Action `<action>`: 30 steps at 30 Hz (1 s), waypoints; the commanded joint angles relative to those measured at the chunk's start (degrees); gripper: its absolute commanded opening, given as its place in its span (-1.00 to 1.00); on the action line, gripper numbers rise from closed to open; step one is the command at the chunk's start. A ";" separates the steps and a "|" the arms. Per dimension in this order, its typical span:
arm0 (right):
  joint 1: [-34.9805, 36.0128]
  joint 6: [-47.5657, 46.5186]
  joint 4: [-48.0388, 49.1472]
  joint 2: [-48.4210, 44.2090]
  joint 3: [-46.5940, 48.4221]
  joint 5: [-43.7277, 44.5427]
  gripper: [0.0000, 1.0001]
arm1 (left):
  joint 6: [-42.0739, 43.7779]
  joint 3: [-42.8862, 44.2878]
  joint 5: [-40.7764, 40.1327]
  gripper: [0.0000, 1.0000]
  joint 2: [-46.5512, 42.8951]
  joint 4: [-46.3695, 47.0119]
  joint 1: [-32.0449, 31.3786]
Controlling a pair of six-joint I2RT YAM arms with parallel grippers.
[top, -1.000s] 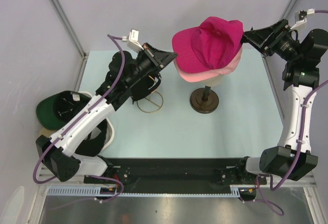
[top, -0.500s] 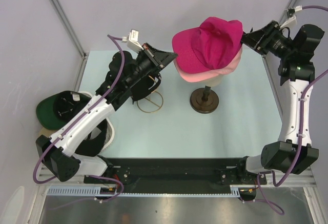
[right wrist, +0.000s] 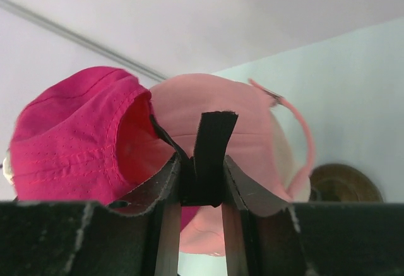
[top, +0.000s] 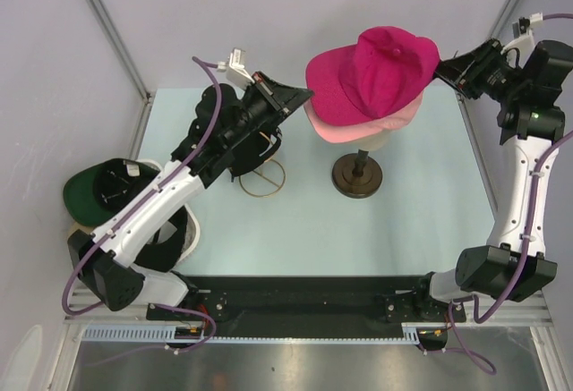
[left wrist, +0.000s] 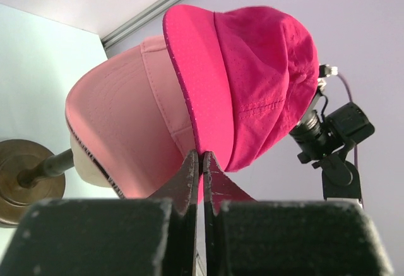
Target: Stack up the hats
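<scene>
A magenta cap (top: pixel 376 69) hangs between my two grippers, just above a light pink cap (top: pixel 372 126) that sits on the beige mannequin head (top: pixel 360 141). My left gripper (top: pixel 303 97) is shut on the magenta cap's brim edge, as the left wrist view (left wrist: pixel 202 157) shows. My right gripper (top: pixel 440 67) is shut on the cap's black back strap (right wrist: pixel 214 134). In the left wrist view the magenta cap (left wrist: pixel 252 74) overlaps the pink cap (left wrist: pixel 126 124). A dark green cap (top: pixel 98 190) lies at the far left. A black cap (top: pixel 166 241) lies beside it, mostly under my left arm.
The mannequin head stands on a dark round base (top: pixel 356 176) mid-table. A wire ring stand (top: pixel 261 176) is left of it, under my left wrist. A white mesh basket (top: pixel 190 230) is at the near left. Walls close in behind and at both sides.
Both grippers have moved only a little, carrying the magenta cap with them. The pink cap and the mannequin head have not moved.
</scene>
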 commanded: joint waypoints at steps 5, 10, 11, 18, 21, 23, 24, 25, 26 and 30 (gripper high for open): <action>-2.19 -6.26 -14.93 0.72 2.54 8.23 -1.00 | -1.60 3.42 -2.15 -0.99 1.45 -1.65 0.13; -0.87 -9.35 -18.63 1.69 2.63 12.09 -1.00 | -2.13 3.07 -3.55 -1.00 1.37 -4.55 0.21; -0.17 -9.61 -18.81 1.87 2.63 12.62 -1.00 | -2.13 2.90 -3.82 -0.99 1.45 -4.55 0.21; 2.65 -12.51 -20.30 4.77 2.89 18.24 -1.00 | -1.96 3.16 -4.78 -0.99 2.60 -6.57 0.21; 3.00 -13.48 -20.30 5.82 3.07 19.21 -1.00 | -1.87 3.07 -5.31 -0.99 2.60 -7.97 0.21; 3.35 -14.09 -20.39 6.26 3.07 20.00 -1.00 | -1.69 3.16 -5.93 -0.99 2.25 -9.11 0.13; 3.87 -14.27 -20.65 6.61 3.07 20.44 -1.00 | -1.60 3.07 -6.10 -0.99 1.99 -9.55 0.13; 4.05 -14.45 -20.74 6.70 2.89 20.71 -1.00 | -1.52 3.07 -6.19 -0.99 1.55 -10.25 0.21; 4.40 -14.71 -20.92 6.70 2.46 20.88 -1.00 | -1.43 3.07 -6.63 -0.99 1.28 -10.70 0.13; 5.81 -14.80 -20.13 7.05 0.35 21.85 -1.00 | -1.43 2.19 -6.55 -1.00 -0.12 -12.81 0.21</action>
